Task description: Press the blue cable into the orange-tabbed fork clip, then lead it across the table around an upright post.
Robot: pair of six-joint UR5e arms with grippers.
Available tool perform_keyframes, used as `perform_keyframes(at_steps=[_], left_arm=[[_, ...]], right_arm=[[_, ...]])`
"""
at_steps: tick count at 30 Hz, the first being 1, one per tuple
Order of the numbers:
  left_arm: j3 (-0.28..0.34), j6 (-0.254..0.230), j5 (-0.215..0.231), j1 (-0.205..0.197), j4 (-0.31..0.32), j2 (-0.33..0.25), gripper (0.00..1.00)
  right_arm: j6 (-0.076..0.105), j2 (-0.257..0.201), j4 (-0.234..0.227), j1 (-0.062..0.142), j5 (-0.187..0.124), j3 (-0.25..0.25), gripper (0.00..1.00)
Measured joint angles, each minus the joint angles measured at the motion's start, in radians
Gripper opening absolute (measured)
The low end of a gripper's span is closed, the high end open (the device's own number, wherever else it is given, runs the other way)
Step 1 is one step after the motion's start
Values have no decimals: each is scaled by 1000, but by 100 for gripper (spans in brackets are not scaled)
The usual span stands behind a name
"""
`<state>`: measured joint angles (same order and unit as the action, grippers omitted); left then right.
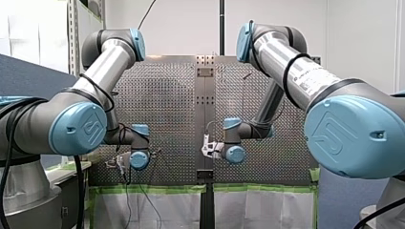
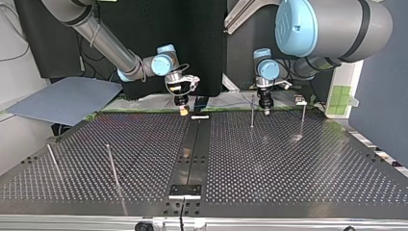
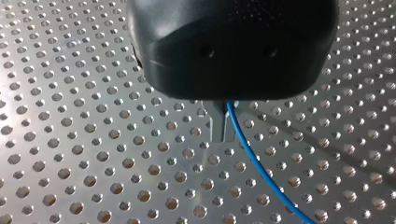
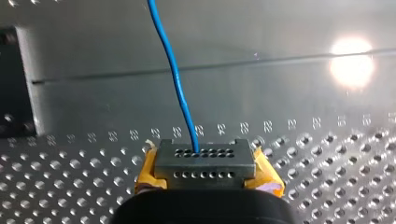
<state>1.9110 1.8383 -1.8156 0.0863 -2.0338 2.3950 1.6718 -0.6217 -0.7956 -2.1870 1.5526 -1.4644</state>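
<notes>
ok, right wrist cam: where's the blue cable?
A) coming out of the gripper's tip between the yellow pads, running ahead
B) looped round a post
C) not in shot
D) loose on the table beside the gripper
A: the blue cable comes out of my right gripper, between its yellow pads, and runs on ahead of it over the table; no post shows in that view.
</notes>
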Motion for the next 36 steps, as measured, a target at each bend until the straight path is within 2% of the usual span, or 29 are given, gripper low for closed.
perform_keyframes(at_steps=[8,16,25,27,28,29,30,31,33,34,35,36], left_arm=[[-2,-9,13,-14,1,0,0],[-2,-70,78,-22,-4,0,0],[-2,-136,61,-28,-38,0,0],[-2,-141,71,-30,-40,0,20],[-2,-143,80,-31,-40,0,20],[-2,-144,87,-33,-40,0,38],[-2,-144,95,-34,-40,0,52],[-2,-144,106,-36,-41,0,52],[-2,-140,122,-38,-44,0,78],[-2,-137,128,-39,-48,0,78],[-2,-134,130,-40,-52,0,95],[-2,-129,129,-42,-58,0,100]], right_arm=[[-1,1,2,16,-7,10,0],[-2,2,5,17,-8,11,0],[-3,4,10,17,-9,11,0],[-3,4,12,17,-9,11,0],[-3,5,13,17,-9,11,0],[-3,5,14,17,-9,11,0],[-3,6,15,17,-9,11,0],[-3,6,15,17,-9,11,0],[-3,7,16,17,-10,11,0],[-3,7,17,17,-10,11,0],[-3,8,18,17,-10,11,0],[-3,8,18,17,-10,11,0]])
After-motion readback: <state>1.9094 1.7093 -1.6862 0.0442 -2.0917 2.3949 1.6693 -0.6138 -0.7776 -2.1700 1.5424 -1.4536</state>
